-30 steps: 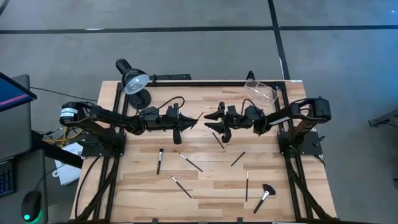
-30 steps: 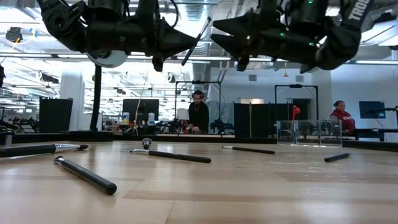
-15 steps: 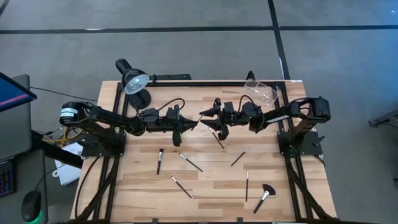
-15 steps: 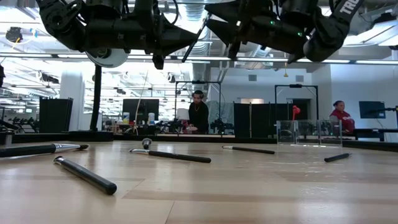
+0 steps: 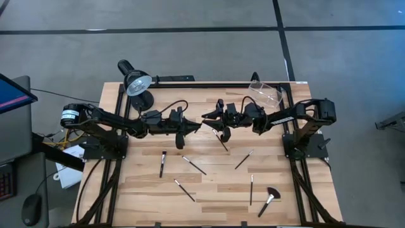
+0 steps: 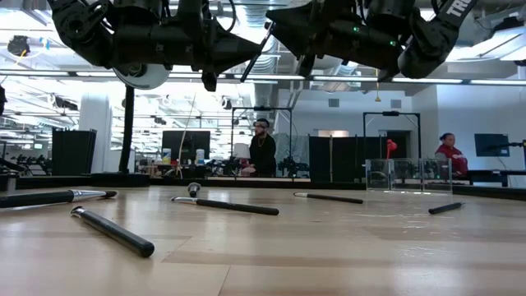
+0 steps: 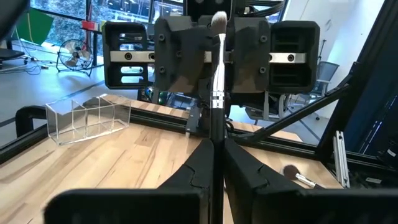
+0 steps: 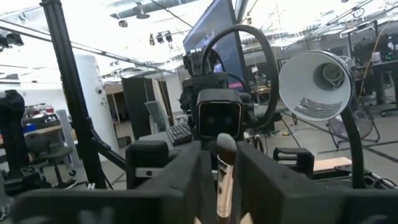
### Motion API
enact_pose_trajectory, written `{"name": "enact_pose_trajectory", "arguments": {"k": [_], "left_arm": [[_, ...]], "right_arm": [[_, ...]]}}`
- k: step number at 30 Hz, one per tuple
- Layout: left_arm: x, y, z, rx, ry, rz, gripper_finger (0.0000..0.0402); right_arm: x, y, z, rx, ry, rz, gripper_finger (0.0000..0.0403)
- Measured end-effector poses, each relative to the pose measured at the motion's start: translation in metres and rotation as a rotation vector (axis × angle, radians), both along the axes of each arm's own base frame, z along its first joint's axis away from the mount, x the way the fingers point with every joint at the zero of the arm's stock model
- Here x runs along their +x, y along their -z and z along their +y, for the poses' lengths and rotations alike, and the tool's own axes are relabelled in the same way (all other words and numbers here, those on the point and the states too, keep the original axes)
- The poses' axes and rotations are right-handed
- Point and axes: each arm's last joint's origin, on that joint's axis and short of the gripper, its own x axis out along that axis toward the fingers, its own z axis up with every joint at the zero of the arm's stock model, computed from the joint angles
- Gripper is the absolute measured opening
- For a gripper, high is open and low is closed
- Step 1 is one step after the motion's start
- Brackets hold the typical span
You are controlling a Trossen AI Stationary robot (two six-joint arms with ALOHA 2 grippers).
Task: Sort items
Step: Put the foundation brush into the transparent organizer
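Nearest in the low view: a slim dark-handled makeup brush (image 6: 111, 232) flat on the pale wooden table (image 6: 329, 255), with 4 more brushes lying farther back.

From the high view alone, the full count: 7 brushes scattered flat on the wood, among them a black fan-headed brush (image 5: 269, 199) toward the right arm's side. All well apart from both grippers.

Above mid-table, raised clear of the wood, a slim brush with dark handle, silver ferrule and pale rounded tip (image 7: 217, 81). Slanted in the low view (image 6: 261, 53), barely a sliver from overhead.

Clamped by its handle in the left gripper (image 7: 214, 146), fingers closed tight on it, arm stretched level toward the centre (image 5: 193, 125).

Facing it head-on, the right gripper (image 5: 209, 118), also held level and high (image 6: 283, 25). Shown by the right wrist view: own fingers parted (image 8: 224, 180), 1 on each side of the pale tip (image 8: 225, 149), gripping nothing.

Farther off, a clear plastic divided container (image 5: 266, 94) at the far right corner and a black desk lamp with a round reflector (image 5: 136, 82) at the far left.

Beyond the table, in the low view only, 2 people (image 6: 263, 152) in the room.
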Motion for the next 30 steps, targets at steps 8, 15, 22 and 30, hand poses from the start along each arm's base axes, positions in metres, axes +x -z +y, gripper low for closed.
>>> {"name": "enact_pose_trajectory", "arguments": {"k": [8, 15, 22, 30], "left_arm": [[0.000, 0.000, 0.000, -0.019, 0.001, 0.001, 0.0022], [0.000, 0.000, 0.000, -0.028, -0.002, 0.001, 0.0052], [0.000, 0.000, 0.008, -0.014, -0.036, 0.000, 0.0106], [-0.002, -0.001, 0.019, -0.011, -0.085, -0.004, 0.0138]], "right_arm": [[0.000, 0.001, -0.001, -0.040, 0.015, 0.009, 0.0014], [-0.001, 0.000, -0.003, -0.017, 0.017, 0.000, 0.0005], [-0.015, -0.006, -0.018, -0.020, 0.202, 0.227, 0.0003], [-0.056, -0.027, -0.045, -0.019, 0.451, 0.415, 0.0003]]}}
